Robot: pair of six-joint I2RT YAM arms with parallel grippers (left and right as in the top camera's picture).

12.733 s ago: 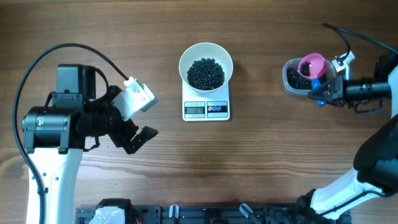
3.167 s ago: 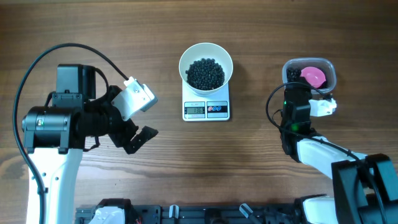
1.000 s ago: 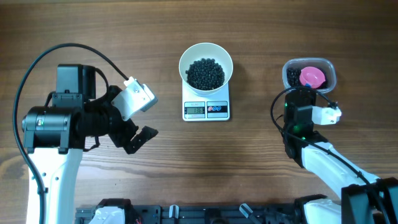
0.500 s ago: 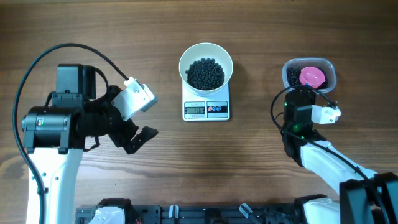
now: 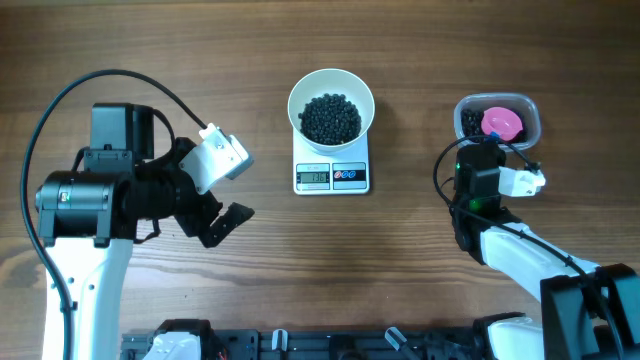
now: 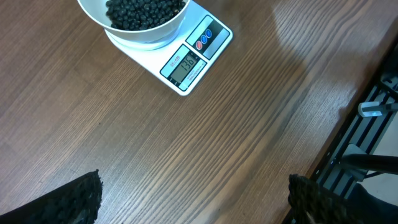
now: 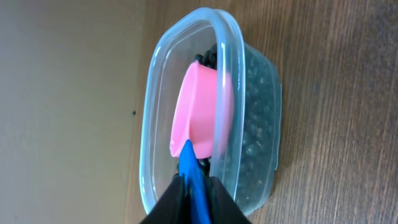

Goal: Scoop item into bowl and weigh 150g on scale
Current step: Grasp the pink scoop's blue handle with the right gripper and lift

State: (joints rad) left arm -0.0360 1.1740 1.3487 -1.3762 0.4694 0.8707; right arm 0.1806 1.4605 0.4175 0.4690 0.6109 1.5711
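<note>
Black-and-white arms [image 5: 85,200], looping black cables [image 5: 110,72]

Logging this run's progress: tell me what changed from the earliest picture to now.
The right gripper swung from the right side of the tub to its near side; it grips the blue handle of the pink scoop, which now lies in the tub. The left gripper, bowl and scale stayed put.

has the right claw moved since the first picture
Yes. The right claw swung from the tub's right side to its near side, closer to the scale, gripping the pink scoop.
</note>
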